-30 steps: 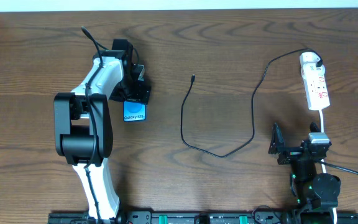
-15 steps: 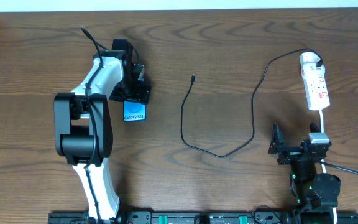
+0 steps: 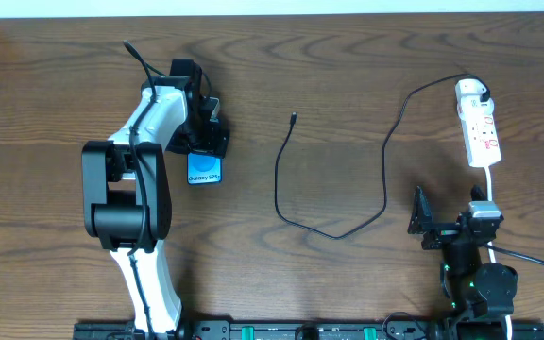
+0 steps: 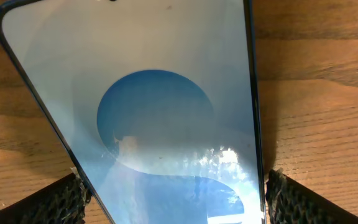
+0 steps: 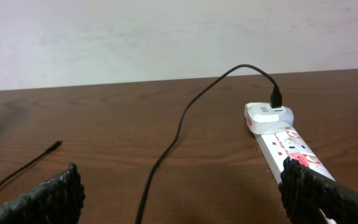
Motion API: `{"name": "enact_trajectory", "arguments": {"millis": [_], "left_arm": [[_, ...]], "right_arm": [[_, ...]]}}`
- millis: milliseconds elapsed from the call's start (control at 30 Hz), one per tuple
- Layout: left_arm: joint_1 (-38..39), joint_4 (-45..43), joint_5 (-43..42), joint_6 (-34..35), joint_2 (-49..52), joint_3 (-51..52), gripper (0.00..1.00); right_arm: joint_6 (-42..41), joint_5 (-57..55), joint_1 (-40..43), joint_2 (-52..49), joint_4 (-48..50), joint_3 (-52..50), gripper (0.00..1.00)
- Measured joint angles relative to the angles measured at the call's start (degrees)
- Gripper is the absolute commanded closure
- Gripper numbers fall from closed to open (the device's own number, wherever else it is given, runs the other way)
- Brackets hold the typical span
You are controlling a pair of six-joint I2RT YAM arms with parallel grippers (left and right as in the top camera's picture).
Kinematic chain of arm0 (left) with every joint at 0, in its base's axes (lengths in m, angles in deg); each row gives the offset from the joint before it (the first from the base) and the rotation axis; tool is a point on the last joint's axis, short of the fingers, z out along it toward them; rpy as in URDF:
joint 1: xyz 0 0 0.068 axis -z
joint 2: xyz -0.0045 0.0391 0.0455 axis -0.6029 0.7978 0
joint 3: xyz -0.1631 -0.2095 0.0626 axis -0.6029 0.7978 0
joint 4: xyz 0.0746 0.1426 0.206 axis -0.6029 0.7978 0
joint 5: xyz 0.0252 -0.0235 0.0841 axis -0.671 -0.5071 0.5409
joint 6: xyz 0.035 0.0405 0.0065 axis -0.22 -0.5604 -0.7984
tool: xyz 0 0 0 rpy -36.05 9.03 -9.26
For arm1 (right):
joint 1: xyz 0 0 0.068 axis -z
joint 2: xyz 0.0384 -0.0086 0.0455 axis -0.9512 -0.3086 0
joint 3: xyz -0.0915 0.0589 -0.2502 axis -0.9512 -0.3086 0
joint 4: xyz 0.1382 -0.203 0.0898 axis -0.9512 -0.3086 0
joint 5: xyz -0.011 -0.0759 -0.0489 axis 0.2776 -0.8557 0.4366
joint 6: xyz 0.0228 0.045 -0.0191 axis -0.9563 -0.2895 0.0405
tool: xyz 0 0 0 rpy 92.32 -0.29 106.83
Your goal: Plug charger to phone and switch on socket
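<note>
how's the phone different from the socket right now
The phone has a lit blue-and-white screen; the socket is white with red markings. The left end effector is open around the phone; nothing holds the socket. The socket carries the charger's plug; the phone has no cable. Both lie on the table.

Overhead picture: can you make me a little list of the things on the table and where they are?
phone: flat on the table, lit screen up, left side
left tool: open around the phone, a finger beside each long edge
charger: black cable looping across the middle
tip: lying loose, well away from the phone
white plug: holds the cable's other end, sits on the socket
socket: white strip, right side
right tool: open, empty, on the near side of the socket
</note>
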Motion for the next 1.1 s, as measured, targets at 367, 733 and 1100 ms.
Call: {"name": "enact_trajectory", "arguments": {"millis": [367, 733, 1100], "left_arm": [[0.02, -0.09, 0.00, 0.00, 0.00, 0.00, 0.09], [0.02, -0.11, -0.02, 0.07, 0.00, 0.00, 0.09], [0.02, -0.42, -0.15, 2.21, 0.00, 0.00, 0.09]], "right_arm": [[0.00, 0.00, 0.00, 0.00, 0.00, 0.00, 0.01], [0.00, 0.00, 0.00, 0.00, 0.00, 0.00, 0.01], [-0.02, 0.00, 0.00, 0.00, 0.00, 0.00, 0.01]]}}
